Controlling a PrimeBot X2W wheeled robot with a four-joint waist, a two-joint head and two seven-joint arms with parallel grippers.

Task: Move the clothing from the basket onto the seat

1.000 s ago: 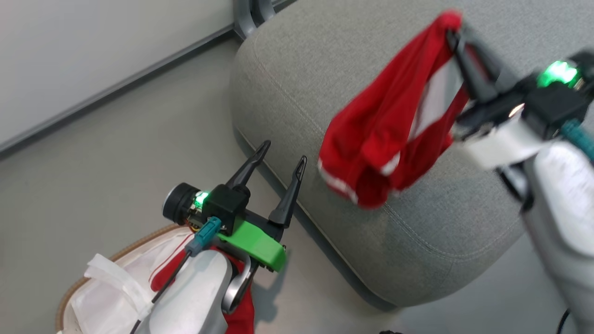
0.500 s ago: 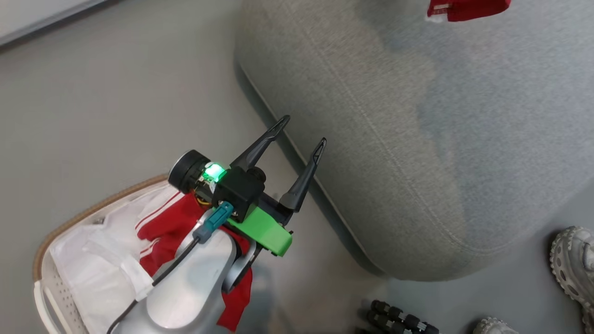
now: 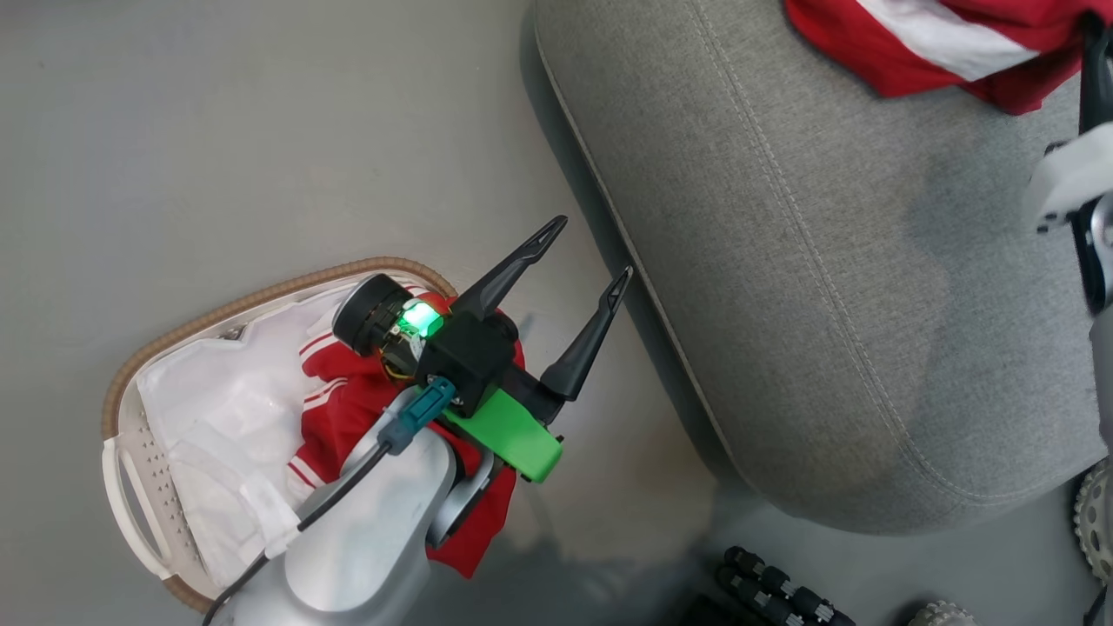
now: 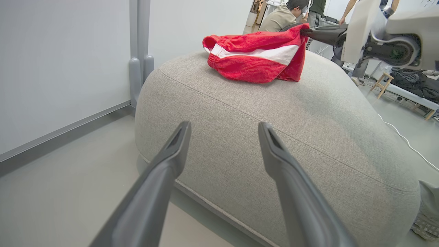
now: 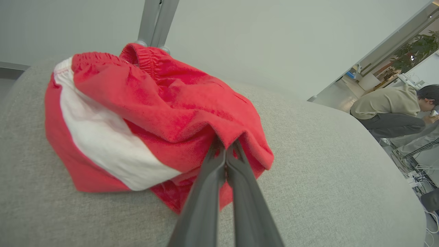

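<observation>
A red garment (image 5: pixel 164 96) is being pinched by the right jaws, which are pressed fully together on a fold at its near edge. The rest of it is lying on the crown of the seat (image 5: pixel 325 171), with a white stripe showing along one side. In the head view the garment (image 3: pixel 835 35) is being cut off by the top edge of the picture. From the left wrist the garment (image 4: pixel 253 65) is being seen on the far part of the seat (image 4: pixel 274 130). A strip of bare grey upholstery is lying between it and the stitched seam below.

The left jaws are being held spread wide and are gripping nothing. Their fingers (image 3: pixel 513 265) are pointing across the strip of floor (image 3: pixel 217 130) towards the side of the seat (image 3: pixel 826 261). One tip is being held just beside the lower edge, seemingly apart from it.

A second garment (image 3: pixel 343 426) is lying in the basket (image 3: pixel 152 456) over the white liner (image 3: pixel 209 409). It is being draped over the rim on the side nearer the seat and is partly hidden by the left forearm. The basket is standing on the floor near the seat, with bare floor between them. Open floor is being shown beyond the basket. At the bottom edge, black ridged parts (image 3: pixel 765 591), possibly connectors, are lying close to the rounded corner of the seat.
</observation>
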